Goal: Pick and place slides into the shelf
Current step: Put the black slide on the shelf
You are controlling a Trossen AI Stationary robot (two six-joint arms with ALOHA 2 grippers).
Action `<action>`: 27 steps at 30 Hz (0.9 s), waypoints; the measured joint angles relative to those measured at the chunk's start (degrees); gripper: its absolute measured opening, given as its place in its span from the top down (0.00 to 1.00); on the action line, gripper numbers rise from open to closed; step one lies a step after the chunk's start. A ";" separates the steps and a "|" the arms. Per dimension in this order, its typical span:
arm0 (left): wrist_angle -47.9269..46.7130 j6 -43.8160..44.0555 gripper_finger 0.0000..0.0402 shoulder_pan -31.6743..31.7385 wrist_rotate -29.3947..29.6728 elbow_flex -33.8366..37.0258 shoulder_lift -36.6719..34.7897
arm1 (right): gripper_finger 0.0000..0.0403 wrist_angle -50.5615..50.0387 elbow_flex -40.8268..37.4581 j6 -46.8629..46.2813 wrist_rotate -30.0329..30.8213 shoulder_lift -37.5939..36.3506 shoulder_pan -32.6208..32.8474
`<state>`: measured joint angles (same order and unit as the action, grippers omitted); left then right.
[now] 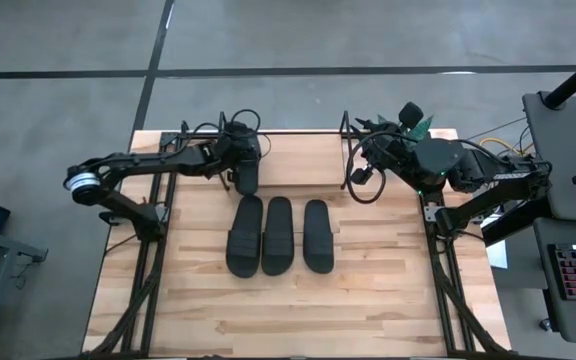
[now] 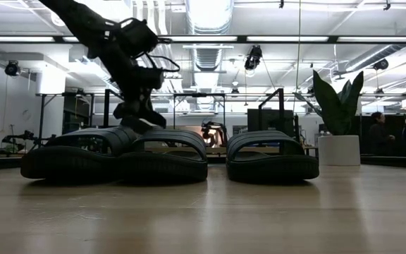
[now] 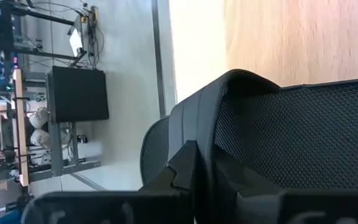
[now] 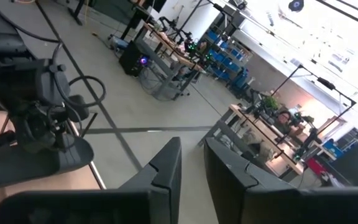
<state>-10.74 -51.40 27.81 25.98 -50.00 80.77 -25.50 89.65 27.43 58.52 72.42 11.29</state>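
three slides [image 1: 278,235] side by side mid-table, fourth slide [image 1: 247,178] behind them in left tool [image 1: 240,172], shelf [image 1: 298,160] at rear

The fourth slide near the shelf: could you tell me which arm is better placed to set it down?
Left. Its tool is shut on that slide, held over the shelf at the table's far edge. The right tool holds nothing and waits beside the shelf's right end.

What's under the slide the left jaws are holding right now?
The held slide hangs over the shelf board's light wood, left gripper shut on its strap. The slide covers whatever lies directly beneath; contact with the board cannot be told.
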 joint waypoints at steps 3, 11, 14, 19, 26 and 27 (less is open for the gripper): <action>-0.42 0.84 0.94 0.23 -0.50 0.08 0.41 | 0.85 0.00 -0.02 0.01 -0.02 0.00 0.00; -2.51 7.15 0.78 1.69 -7.01 -0.74 0.32 | 0.84 0.00 -0.02 -0.40 -0.09 0.00 0.00; -3.94 8.97 0.71 2.65 -8.42 -0.96 0.28 | 0.85 0.00 -0.02 -0.41 -0.20 0.00 0.00; -7.46 10.40 0.59 3.10 -11.42 -1.61 0.28 | 0.85 0.00 -0.02 -0.40 -0.19 0.00 0.00; -13.32 12.31 0.49 3.21 -16.96 -3.70 0.22 | 0.84 0.00 -0.02 -0.43 -0.17 0.00 -0.04; -13.70 12.33 0.48 3.21 -16.94 -4.15 0.22 | 0.84 0.00 -0.02 -0.43 -0.17 0.00 -0.04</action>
<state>-24.45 -39.07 31.03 9.04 -54.15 80.99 -25.50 89.62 27.00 58.35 72.42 11.25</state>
